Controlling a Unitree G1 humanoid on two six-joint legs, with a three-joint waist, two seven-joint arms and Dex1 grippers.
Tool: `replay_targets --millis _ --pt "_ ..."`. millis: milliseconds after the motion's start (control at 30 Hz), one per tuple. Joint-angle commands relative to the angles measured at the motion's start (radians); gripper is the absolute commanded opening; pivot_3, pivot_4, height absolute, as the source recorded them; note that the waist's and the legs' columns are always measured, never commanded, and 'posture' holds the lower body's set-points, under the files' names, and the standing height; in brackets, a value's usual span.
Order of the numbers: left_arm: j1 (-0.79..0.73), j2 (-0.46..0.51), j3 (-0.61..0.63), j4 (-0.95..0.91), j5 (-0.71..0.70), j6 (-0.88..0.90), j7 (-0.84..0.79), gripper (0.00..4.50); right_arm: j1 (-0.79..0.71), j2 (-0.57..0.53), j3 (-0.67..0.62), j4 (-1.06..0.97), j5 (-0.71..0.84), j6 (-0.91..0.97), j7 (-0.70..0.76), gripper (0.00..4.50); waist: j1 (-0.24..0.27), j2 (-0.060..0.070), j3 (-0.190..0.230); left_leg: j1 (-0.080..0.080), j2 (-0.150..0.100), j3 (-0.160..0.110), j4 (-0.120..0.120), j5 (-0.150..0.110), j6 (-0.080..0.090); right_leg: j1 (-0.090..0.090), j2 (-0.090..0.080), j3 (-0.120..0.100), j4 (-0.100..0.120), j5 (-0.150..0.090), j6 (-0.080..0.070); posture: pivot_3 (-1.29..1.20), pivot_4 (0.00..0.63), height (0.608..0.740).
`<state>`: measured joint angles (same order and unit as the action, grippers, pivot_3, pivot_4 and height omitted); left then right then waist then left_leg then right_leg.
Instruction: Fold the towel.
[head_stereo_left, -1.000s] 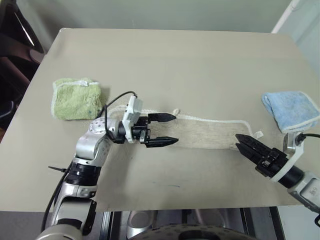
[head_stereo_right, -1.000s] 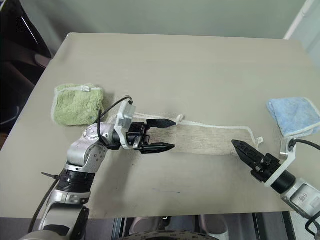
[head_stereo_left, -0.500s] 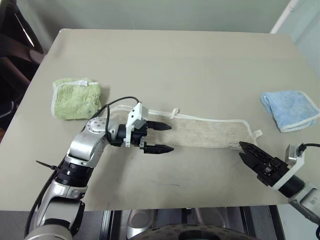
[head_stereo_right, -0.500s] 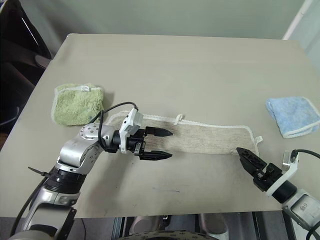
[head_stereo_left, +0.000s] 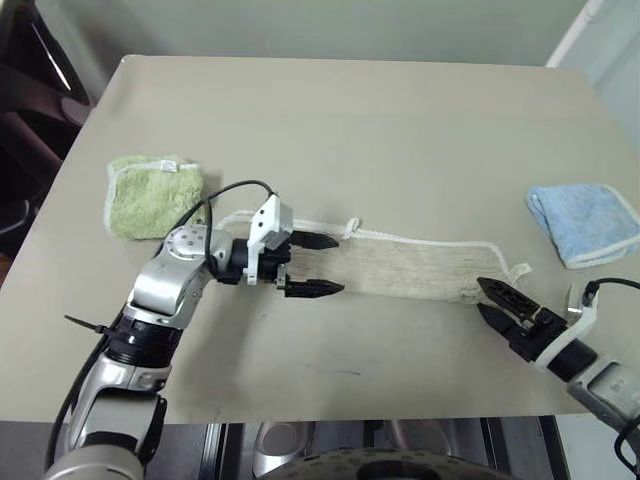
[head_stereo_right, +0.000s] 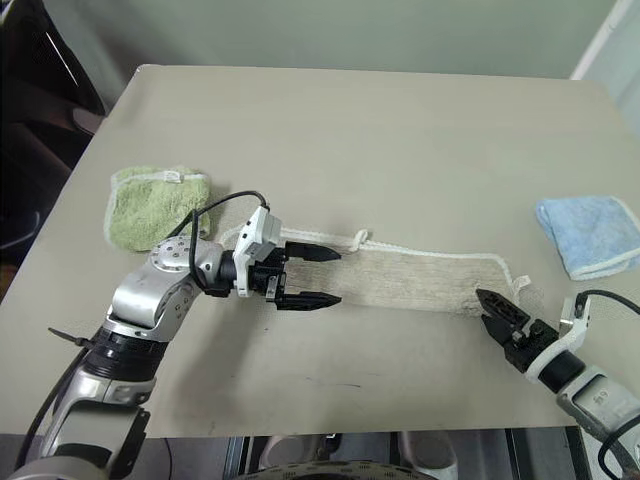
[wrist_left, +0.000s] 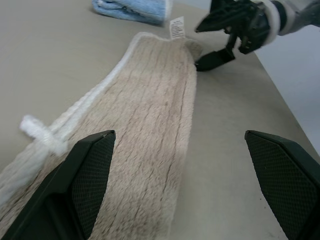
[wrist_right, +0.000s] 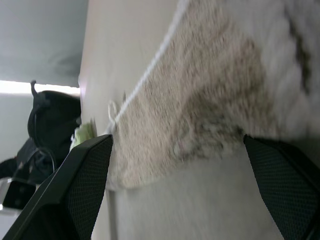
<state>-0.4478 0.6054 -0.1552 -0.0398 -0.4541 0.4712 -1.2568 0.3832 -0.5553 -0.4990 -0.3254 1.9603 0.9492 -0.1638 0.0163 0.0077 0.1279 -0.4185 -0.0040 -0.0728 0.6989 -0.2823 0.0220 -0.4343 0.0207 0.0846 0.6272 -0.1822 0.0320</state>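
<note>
While both end effectors gape empty, the towel (head_stereo_left: 420, 268) lies on the beige table (head_stereo_left: 380, 130).

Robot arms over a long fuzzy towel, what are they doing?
The robot is getting ready to fold the long beige terry towel, which lies as a narrow strip across the tan table. Its left gripper is open at the towel's left end, and its right gripper is open at the right end by the small white tag. Neither holds the cloth yet. A folded green towel and a folded blue towel sit off to the sides.
</note>
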Motion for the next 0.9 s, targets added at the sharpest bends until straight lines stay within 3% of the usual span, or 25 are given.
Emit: replay_targets --millis 33,167,467,733,833,900 --pt "-0.003 0.002 0.025 0.004 -0.001 -0.031 0.002 4.5 0.031 -0.018 -0.043 -0.037 0.012 0.033 0.053 4.45 0.0 0.0 0.0 0.0 0.0 0.0 0.0 0.0 0.0 0.0 0.0 0.0 0.0 0.0 0.0 0.0 0.15 0.733" --pt "0.0 -0.002 0.026 0.029 0.005 -0.055 -0.003 4.5 0.074 -0.041 -0.069 -0.049 0.012 0.044 0.092 4.45 0.0 0.0 0.0 0.0 0.0 0.0 0.0 -0.001 0.0 0.0 0.0 0.0 0.0 -0.003 -0.005 0.0 0.15 0.733" --pt "-0.001 -0.014 0.02 0.058 0.008 -0.088 -0.014 4.5 -0.053 0.012 -0.103 0.065 0.012 -0.02 -0.087 4.45 -0.001 0.0 0.0 0.0 0.0 0.0 0.001 0.0 0.0 0.0 0.0 0.0 0.0 -0.002 -0.005 0.0 0.15 0.733" --pt "0.0 -0.01 0.023 0.06 0.018 -0.099 -0.014 4.5 -0.138 0.085 -0.082 0.04 0.012 -0.042 -0.217 4.45 -0.004 0.0 0.0 0.0 0.0 0.0 0.001 0.001 0.001 0.0 0.0 0.0 0.0 0.004 0.001 0.0 0.15 0.733" --pt "0.0 -0.009 0.024 0.063 0.024 -0.107 -0.01 4.5 -0.134 0.071 -0.081 0.034 0.012 -0.016 -0.193 3.9 -0.004 0.0 0.0 0.0 0.0 0.0 0.001 0.001 0.001 0.0 -0.001 0.0 0.0 0.004 0.001 0.0 0.15 0.733" --pt "0.001 -0.008 0.025 0.066 0.027 -0.113 -0.008 4.5 -0.126 0.058 -0.085 0.035 0.012 0.002 -0.179 3.28 -0.004 0.0 0.0 0.0 -0.001 0.0 0.001 0.001 0.001 0.0 -0.001 0.0 0.0 0.004 0.001 0.0 0.15 0.733"
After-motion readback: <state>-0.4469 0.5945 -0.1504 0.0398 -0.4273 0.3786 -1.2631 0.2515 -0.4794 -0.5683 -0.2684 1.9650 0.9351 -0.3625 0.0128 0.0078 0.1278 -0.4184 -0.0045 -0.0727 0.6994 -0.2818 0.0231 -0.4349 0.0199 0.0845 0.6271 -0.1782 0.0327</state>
